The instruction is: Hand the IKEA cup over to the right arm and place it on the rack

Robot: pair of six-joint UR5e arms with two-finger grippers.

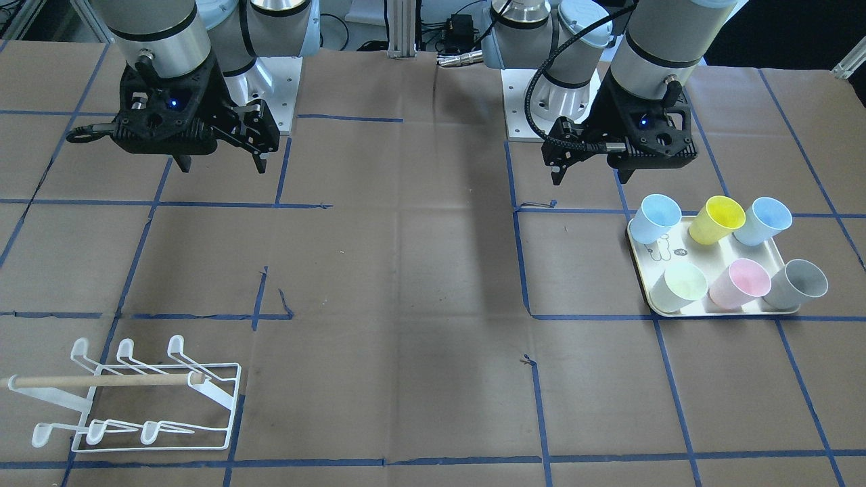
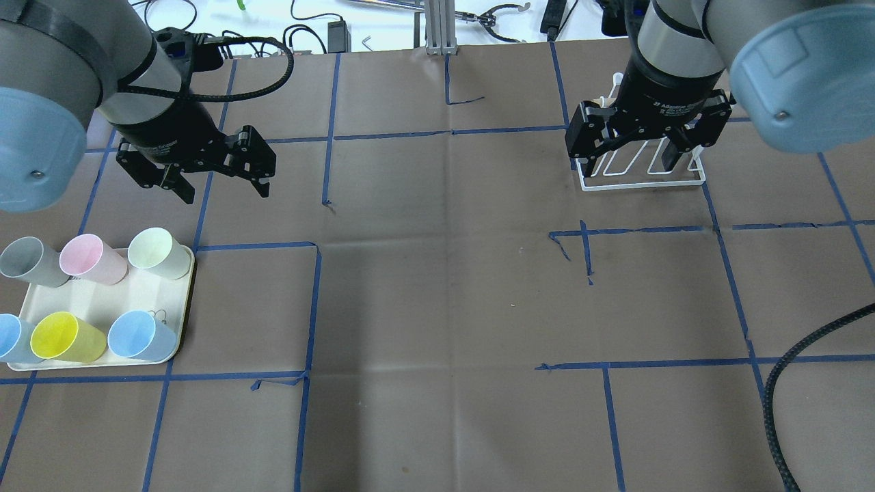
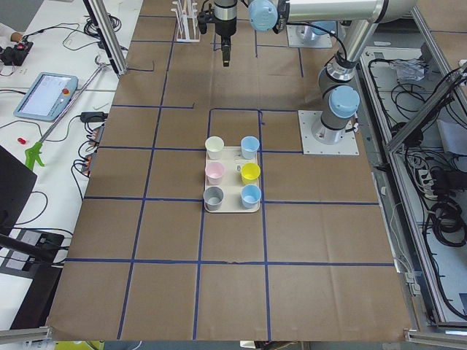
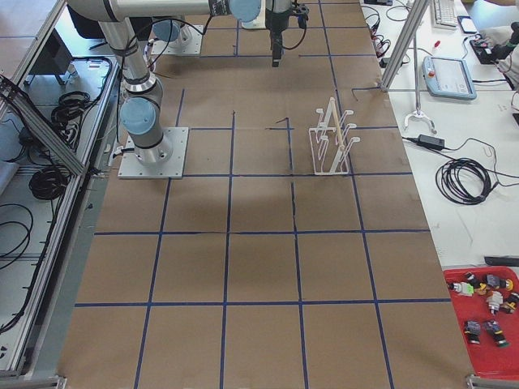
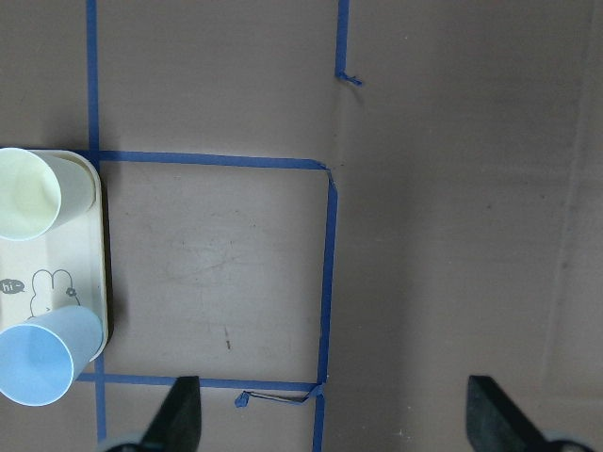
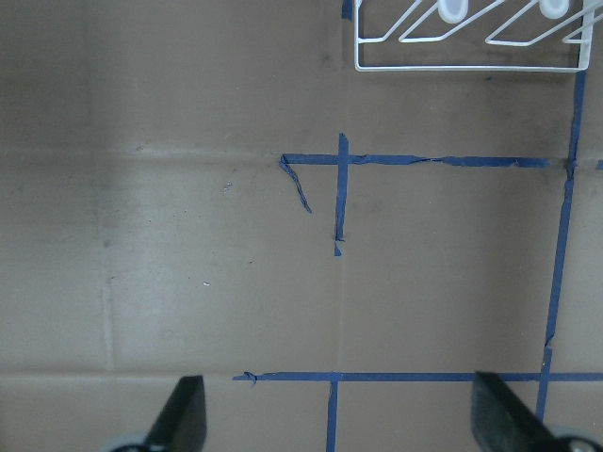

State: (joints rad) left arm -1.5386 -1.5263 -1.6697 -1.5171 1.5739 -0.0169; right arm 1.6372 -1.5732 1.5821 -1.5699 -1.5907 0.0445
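Note:
Several pastel IKEA cups (image 2: 157,251) stand on a cream tray (image 2: 102,301) at the table's left; they also show in the front view (image 1: 739,283). My left gripper (image 2: 225,193) hangs open and empty above the table, just beyond the tray. In its wrist view a pale green cup (image 5: 33,193) and a blue cup (image 5: 42,363) sit at the left edge. The white wire rack (image 1: 135,399) with a wooden dowel stands at the far right. My right gripper (image 2: 629,160) is open and empty, high above the table, short of the rack (image 2: 642,174), whose near edge shows in its wrist view (image 6: 471,47).
Brown paper with blue tape lines (image 2: 437,273) covers the table between tray and rack. A thick braided cable (image 2: 786,383) loops in at the overhead view's lower right. The arm bases (image 1: 270,101) stand at the robot side.

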